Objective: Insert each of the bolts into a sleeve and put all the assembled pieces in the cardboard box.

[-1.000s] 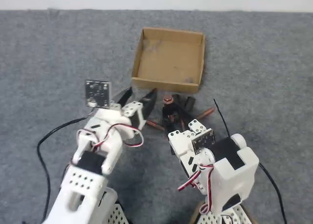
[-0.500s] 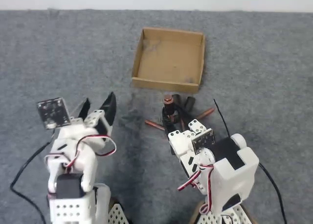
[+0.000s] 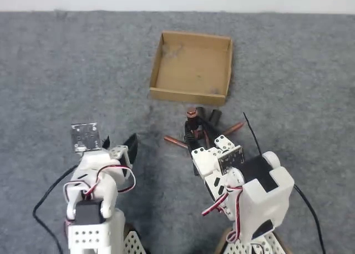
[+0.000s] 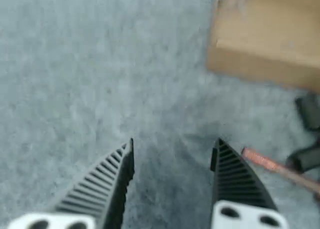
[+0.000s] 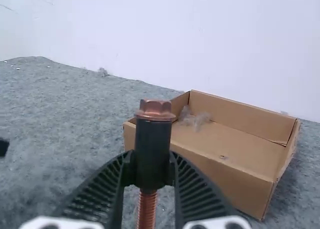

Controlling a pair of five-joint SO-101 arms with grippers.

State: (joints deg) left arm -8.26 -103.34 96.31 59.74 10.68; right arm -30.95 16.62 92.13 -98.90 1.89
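Note:
My right gripper (image 5: 150, 176) is shut on a black sleeve (image 5: 151, 151) held upright, with a copper bolt (image 5: 155, 110) pushed down through it. From above, this assembled piece (image 3: 191, 123) stands just in front of the cardboard box (image 3: 186, 95), which holds nothing. My left gripper (image 3: 118, 143) is open over bare carpet, to the left of the parts and apart from them. A loose copper bolt (image 3: 176, 141) lies on the carpet between the arms, and in the left wrist view that bolt (image 4: 272, 165) lies just past one finger (image 4: 235, 181). Another bolt (image 3: 233, 127) lies to the right.
Black sleeves (image 3: 214, 117) lie by the held piece, in front of the box. Left wrist view: the box wall (image 4: 265, 59) and dark sleeves (image 4: 307, 109) beyond the gripper. Grey carpet lies open to the left and right of the box. A white wall stands behind the box (image 5: 225, 179).
My left arm has pulled its open gripper back from the loose bolts, swinging out to the left and then settling nearer its base. The right arm and its held piece have stayed put.

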